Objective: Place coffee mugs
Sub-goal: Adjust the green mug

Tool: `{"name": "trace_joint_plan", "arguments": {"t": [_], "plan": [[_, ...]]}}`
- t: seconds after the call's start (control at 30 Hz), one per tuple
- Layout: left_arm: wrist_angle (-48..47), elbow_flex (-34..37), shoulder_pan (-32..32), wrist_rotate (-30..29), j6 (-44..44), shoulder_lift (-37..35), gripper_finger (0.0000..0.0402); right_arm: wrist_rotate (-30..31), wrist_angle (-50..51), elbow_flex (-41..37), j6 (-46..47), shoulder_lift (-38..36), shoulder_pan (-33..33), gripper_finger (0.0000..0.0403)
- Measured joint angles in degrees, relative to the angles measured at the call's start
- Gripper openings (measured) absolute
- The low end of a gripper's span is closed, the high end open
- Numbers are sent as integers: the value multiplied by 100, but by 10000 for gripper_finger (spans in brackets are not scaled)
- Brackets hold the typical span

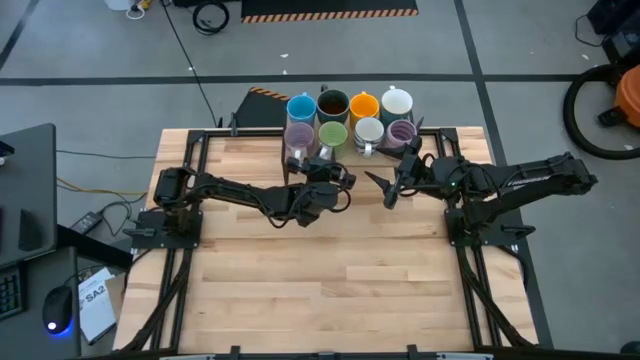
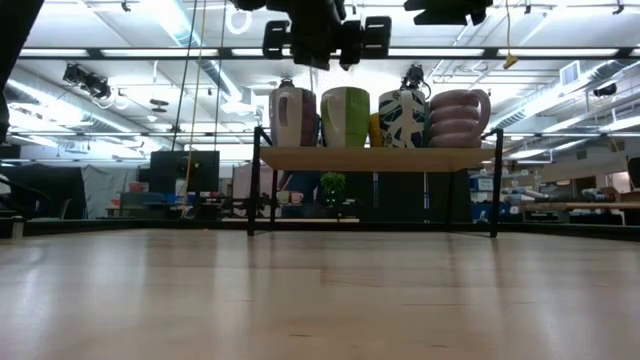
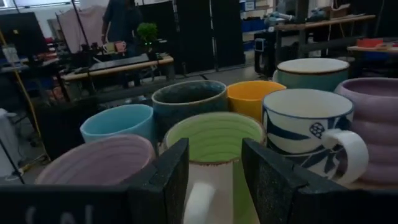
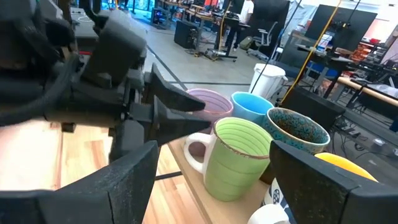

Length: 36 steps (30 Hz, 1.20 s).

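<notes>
From my left gripper (image 3: pixel 214 180) the green mug (image 3: pixel 214 138) lies straight ahead, its white handle (image 3: pixel 200 202) pointing back at me and standing between the two fingers (image 3: pixel 165 180). The fingers are apart, one on each side of the handle, and I judge they are not pressing it. The handle's long axis is upright, so the next move depends on keeping the gap centred on it. The left arm is clearly the nearer one.

In the high view the left gripper (image 1: pixel 322 172) sits at 6 o'clock of the green mug (image 1: pixel 332 135), and the right gripper (image 1: pixel 392 185) waits near 4 o'clock of it, fingers wide apart, holding nothing.

Farther, all eight mugs stand in two rows on the small shelf (image 2: pixel 375 158) at the 12 o'clock edge of the worktop (image 1: pixel 330 280): lilac, green, white and lilac in front, blue, dark, orange and white behind.

The low view shows the shelf raised above the worktop; the high view does not.
</notes>
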State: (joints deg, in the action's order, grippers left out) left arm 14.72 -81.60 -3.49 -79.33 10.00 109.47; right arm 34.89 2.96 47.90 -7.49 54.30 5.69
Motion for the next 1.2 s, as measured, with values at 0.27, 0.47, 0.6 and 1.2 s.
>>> {"name": "trace_joint_plan", "arguments": {"t": [0.27, 0.47, 0.6, 1.2], "plan": [[-1258, 7, -48, 258, 1387, 4, 153, 6, -42, 0, 22, 0, -48, 315], [-1538, 8, -44, 269, 1594, 5, 153, 4, -48, 0, 32, 0, -48, 315], [-1619, 7, -48, 279, 1640, 5, 153, 4, -59, 0, 149, 0, -48, 315], [-2177, 7, 212, 818, 2135, 5, 153, 2, -63, 0, 185, 0, -48, 315]]}}
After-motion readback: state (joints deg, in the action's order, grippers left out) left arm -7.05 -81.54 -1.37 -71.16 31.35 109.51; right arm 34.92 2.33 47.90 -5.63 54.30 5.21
